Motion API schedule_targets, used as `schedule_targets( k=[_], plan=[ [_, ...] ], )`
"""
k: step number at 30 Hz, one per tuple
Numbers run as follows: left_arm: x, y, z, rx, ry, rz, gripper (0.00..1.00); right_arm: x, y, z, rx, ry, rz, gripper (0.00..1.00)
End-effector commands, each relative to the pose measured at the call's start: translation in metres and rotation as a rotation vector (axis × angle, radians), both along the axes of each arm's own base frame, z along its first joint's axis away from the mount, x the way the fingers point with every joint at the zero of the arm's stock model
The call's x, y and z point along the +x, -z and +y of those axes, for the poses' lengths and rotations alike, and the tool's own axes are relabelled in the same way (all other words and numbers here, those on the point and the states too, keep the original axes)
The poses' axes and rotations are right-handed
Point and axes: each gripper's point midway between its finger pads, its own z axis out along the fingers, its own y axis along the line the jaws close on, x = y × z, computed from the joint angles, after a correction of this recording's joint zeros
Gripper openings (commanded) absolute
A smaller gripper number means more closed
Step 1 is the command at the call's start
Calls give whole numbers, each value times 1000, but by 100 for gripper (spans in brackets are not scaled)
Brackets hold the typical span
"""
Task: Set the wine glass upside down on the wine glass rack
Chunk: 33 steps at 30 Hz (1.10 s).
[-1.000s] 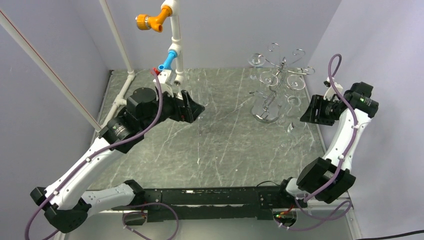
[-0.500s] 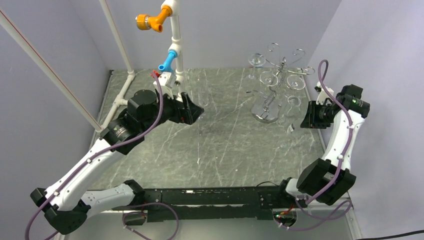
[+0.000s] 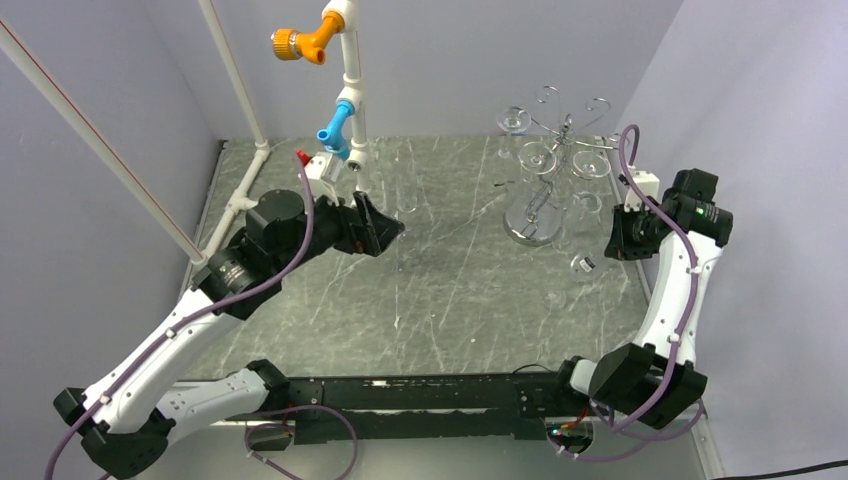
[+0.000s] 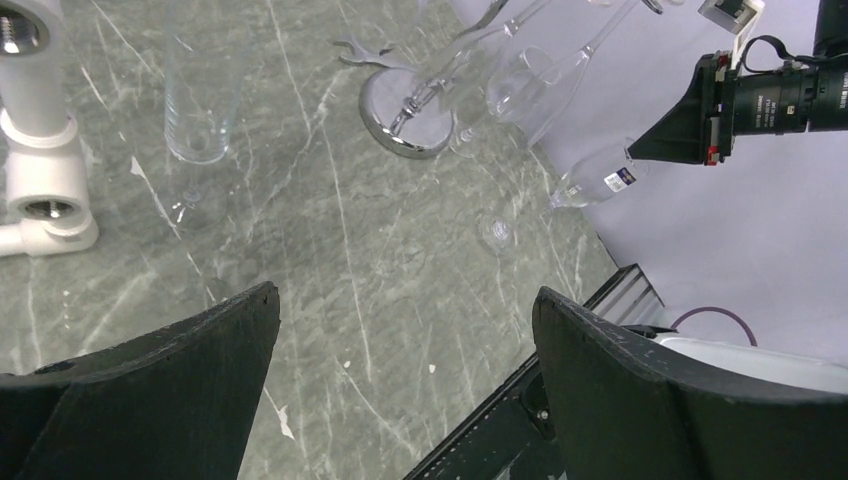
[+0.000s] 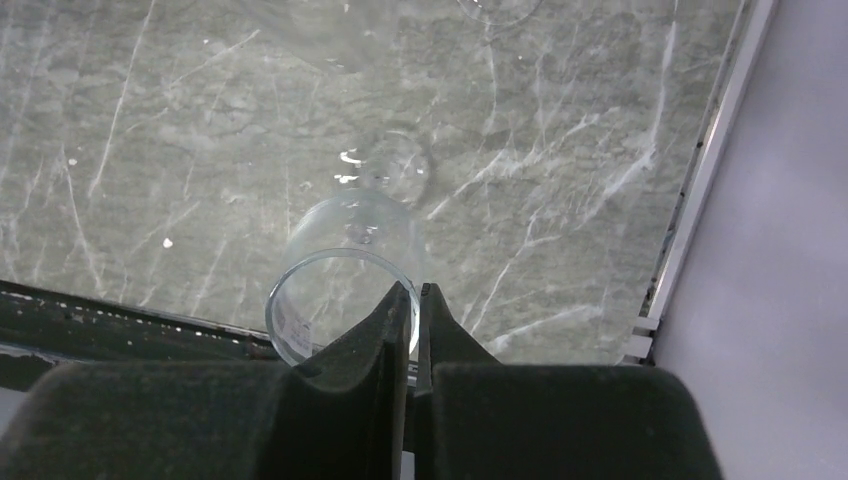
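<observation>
From above, your left hand point(image 3: 385, 225) hangs wide open over the middle of the desk point(image 3: 450, 300), holding nothing. Your right hand point(image 3: 607, 240) sits just right of the wine glass rack point(image 3: 533, 222), with the wine glass point(image 3: 582, 264) at its tip, tilted and off the rack. In the left wrist view the glass slants down from the right hand, foot towards the desk; you cannot tell whether it touches. In the right wrist view the fingers are pinched narrow on the rim of the bowl.
</observation>
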Motion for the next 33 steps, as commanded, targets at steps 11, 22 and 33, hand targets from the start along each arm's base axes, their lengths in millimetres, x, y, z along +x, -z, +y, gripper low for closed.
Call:
schedule_targets(
  k=[11,22,33],
  plan=[
    [-15,55,-33,-191,112,181,99,-38,-53,110,240,-371,-220,0],
    [-15,95,-62,-308,173,341,99,-28,-107,167,477,-430,-343,0],
    [-3,116,-84,-408,75,522,77,-15,-157,184,640,-402,-411,0]
  ],
)
